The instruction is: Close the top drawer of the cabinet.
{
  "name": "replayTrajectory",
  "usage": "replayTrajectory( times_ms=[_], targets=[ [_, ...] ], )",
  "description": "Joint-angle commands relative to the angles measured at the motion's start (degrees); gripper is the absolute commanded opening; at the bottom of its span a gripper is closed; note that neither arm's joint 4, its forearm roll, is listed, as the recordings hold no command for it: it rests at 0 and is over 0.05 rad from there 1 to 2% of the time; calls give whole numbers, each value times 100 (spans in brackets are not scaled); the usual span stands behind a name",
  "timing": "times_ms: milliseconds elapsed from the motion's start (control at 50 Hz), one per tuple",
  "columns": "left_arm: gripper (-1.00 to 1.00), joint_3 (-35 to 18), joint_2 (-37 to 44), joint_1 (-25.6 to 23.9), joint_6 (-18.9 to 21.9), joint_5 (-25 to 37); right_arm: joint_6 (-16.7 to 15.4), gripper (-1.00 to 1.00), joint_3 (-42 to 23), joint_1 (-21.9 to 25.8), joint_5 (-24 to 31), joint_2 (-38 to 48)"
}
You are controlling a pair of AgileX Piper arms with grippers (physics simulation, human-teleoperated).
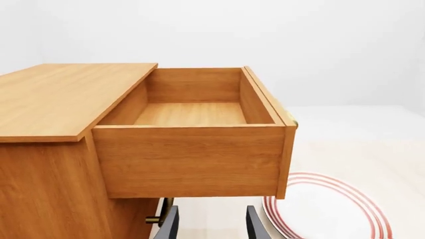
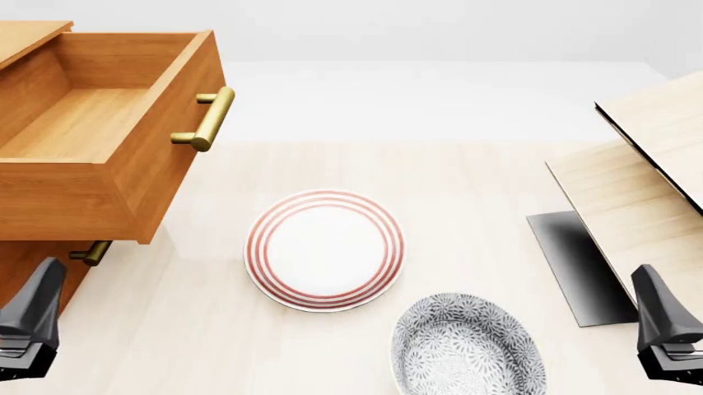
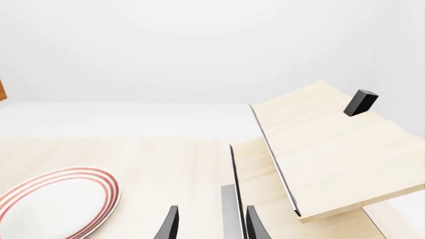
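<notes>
The orange-brown cabinet (image 2: 22, 263) stands at the table's left. Its top drawer (image 2: 104, 123) is pulled far out, empty inside, with the brass bar handle (image 2: 207, 119) pointing toward the table's middle. My left gripper (image 2: 42, 288) hovers low at the near left, beside the cabinet and below the drawer. In the left wrist view the drawer's side wall (image 1: 189, 159) fills the middle, and the left gripper (image 1: 211, 226) is open and empty. My right gripper (image 3: 211, 226) is open too, low at the near right (image 2: 657, 300), far from the cabinet.
A red-ringed white plate (image 2: 324, 251) lies mid-table, with a grey patterned plate (image 2: 467, 346) nearer me. A pale wood panelled piece (image 2: 631, 185) with a black knob (image 3: 361, 102) stands at the right. A lower drawer's brass handle (image 2: 94, 251) shows under the open drawer.
</notes>
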Motion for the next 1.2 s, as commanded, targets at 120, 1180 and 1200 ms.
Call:
replayTrajectory(
  times_ms=[120,1180,1200],
  targets=[
    [100,-1020,-10,-420,155,693,-1,100,-2,-5,2,-2],
    [100,-4077,3463,-3323,1512,-827,-1,100,4,-7,-4,-3],
    [100,-4113,3556,-3391,1535,-878,1,100,5,-7,-5,-3]
  ],
)
